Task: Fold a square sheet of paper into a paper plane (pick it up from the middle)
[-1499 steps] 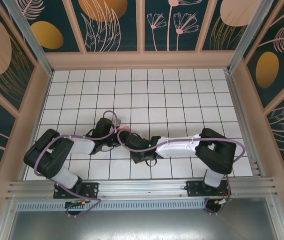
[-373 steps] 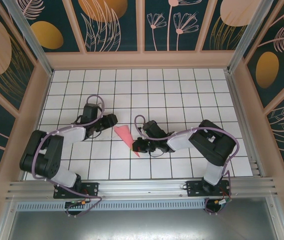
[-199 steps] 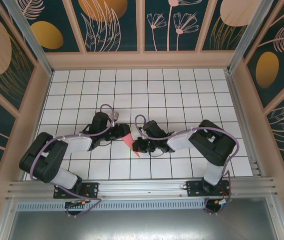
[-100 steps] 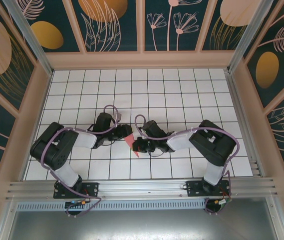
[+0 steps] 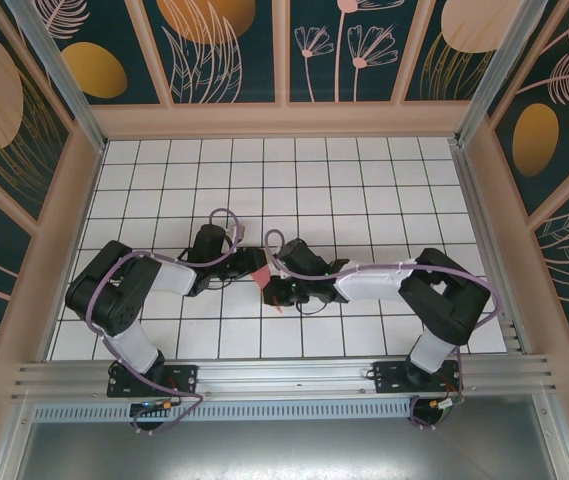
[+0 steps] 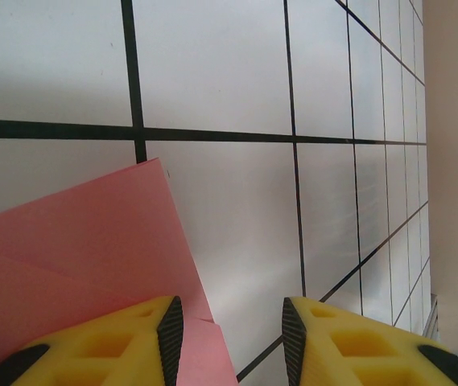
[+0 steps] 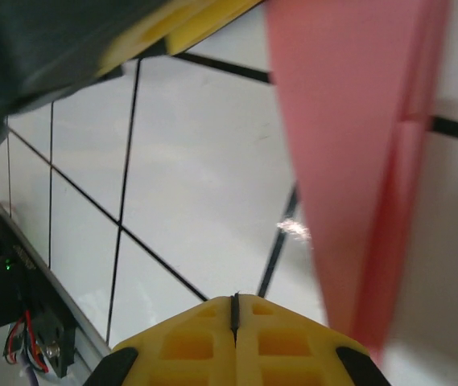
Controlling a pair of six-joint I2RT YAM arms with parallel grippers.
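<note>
White counter (image 5: 364,180) gridded in black lines. Dark teal walls (image 5: 234,60) with pale flowers rise around it; an aluminium rail (image 5: 284,375) lines its near edge.

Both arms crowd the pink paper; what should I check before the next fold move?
1. Gap at the left fingers: ok, open, with the pink paper edging into it.
2. Closure of the right fingers: ok, shut, nothing between them.
3. Paper pinned by the right fingers: cannot tell, it lies beside them.
4. Paper folded to a taper: ok, layered and narrowing.
5. Both sets of fingers clear of each other: cannot tell, very close from above.
</note>
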